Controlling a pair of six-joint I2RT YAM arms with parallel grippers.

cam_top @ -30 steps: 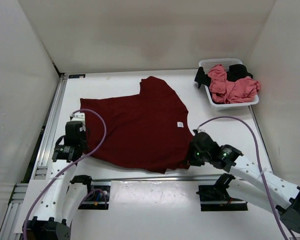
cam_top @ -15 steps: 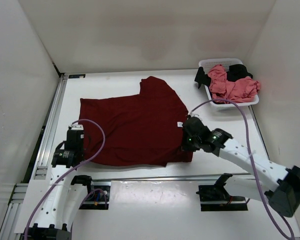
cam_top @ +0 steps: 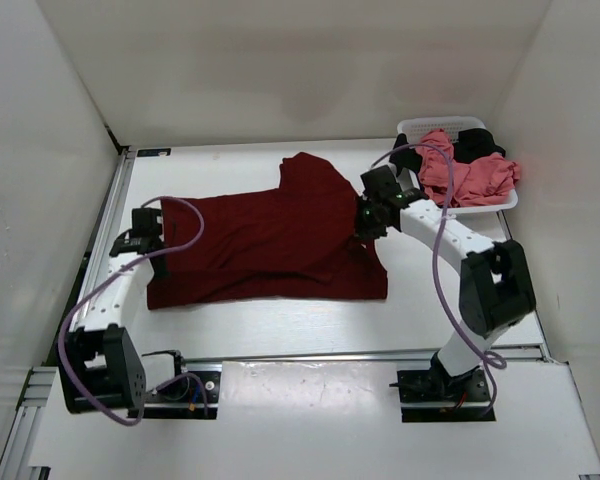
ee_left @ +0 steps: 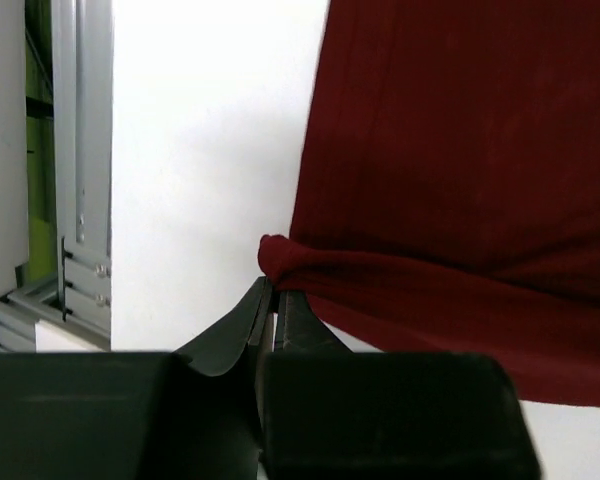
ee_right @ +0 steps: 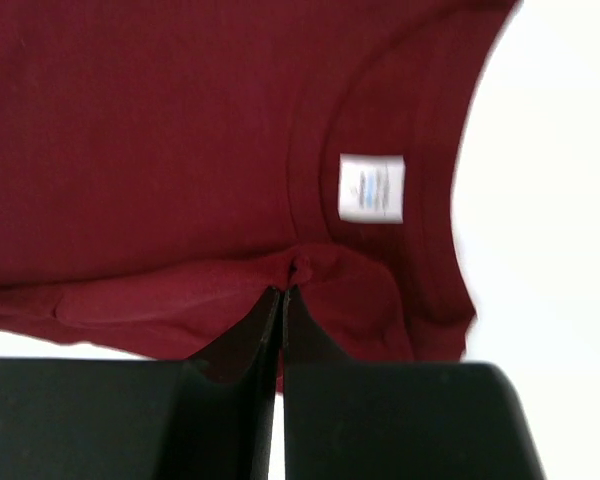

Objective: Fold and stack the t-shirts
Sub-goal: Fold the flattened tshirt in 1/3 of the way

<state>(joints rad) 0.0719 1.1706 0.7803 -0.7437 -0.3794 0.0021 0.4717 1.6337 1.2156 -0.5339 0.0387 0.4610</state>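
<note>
Top external view is showing the dark maroon t-shirt (cam_top: pixel 270 240) lying spread across the middle of the white surface (cam_top: pixel 280 325), with the left arm (cam_top: pixel 105 295) reaching to its left edge and the right arm (cam_top: pixel 450 235) to its collar side; the salmon pink t-shirt (cam_top: pixel 465 178) and the black t-shirt (cam_top: pixel 480 145) are sitting crumpled in the white basket (cam_top: pixel 420 127) at the far right corner. Left wrist view is showing the left jaws closed tight on a bunched bit of the maroon edge; right wrist view is showing the right jaws pinching a fold of the same shirt just beside its white neck label (ee_right: pixel 372 187).
</note>
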